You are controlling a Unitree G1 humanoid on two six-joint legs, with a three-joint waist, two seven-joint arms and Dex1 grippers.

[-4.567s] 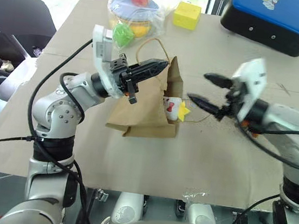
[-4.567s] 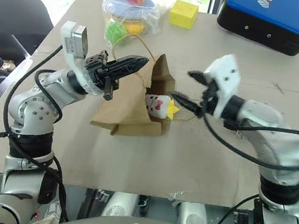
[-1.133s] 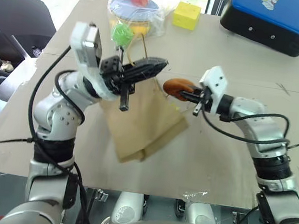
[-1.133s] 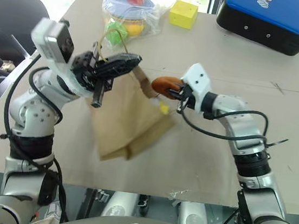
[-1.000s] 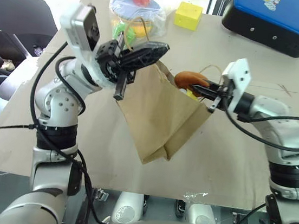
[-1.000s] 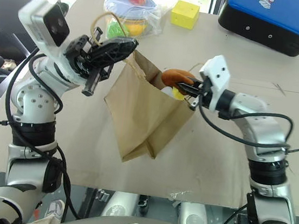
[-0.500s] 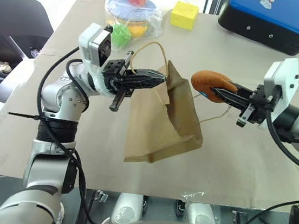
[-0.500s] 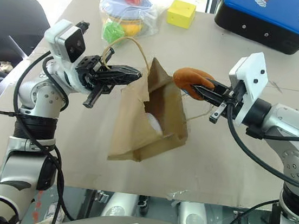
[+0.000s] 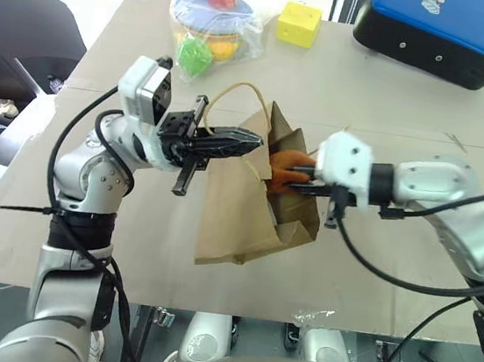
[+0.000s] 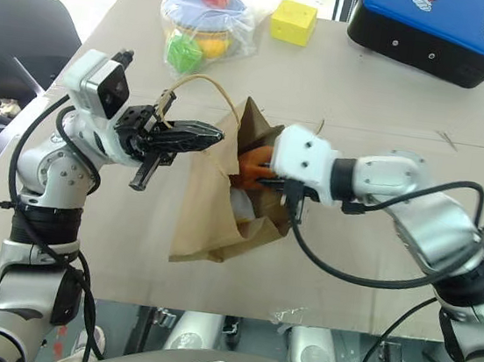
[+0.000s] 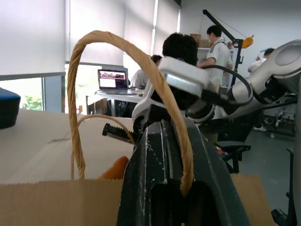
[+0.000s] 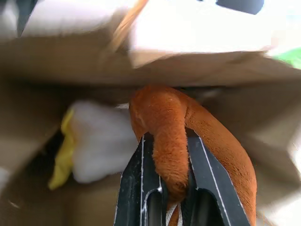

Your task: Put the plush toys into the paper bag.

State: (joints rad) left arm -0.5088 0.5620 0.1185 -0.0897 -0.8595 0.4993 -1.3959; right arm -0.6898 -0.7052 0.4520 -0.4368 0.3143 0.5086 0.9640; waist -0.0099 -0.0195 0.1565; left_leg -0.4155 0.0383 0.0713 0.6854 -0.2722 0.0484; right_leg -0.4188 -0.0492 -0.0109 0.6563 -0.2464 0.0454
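Note:
The brown paper bag (image 9: 237, 220) hangs with its mouth open and its bottom near the table. My left gripper (image 9: 249, 137) is shut on one of the bag's loop handles (image 11: 94, 40) and holds that side up. My right gripper (image 12: 171, 188) is shut on the brown-orange plush toy (image 9: 286, 164), which sits in the bag's mouth, partly past the rim. The white plush (image 12: 101, 141) with a red bow and a yellow star lies inside the bag, just in front of the orange toy, and shows as a white patch (image 10: 241, 204) through the opening.
At the table's far side stand a plastic-wrapped pile of colourful toys (image 9: 216, 14), a yellow foam cube (image 9: 299, 24) and a blue-and-black case (image 9: 445, 34). A dark office chair (image 9: 31, 31) stands off the table's left edge. People stand in the room behind.
My right gripper has swung left with the orange plush, from beside the bag into its mouth. The left gripper has sunk a little with the handle.

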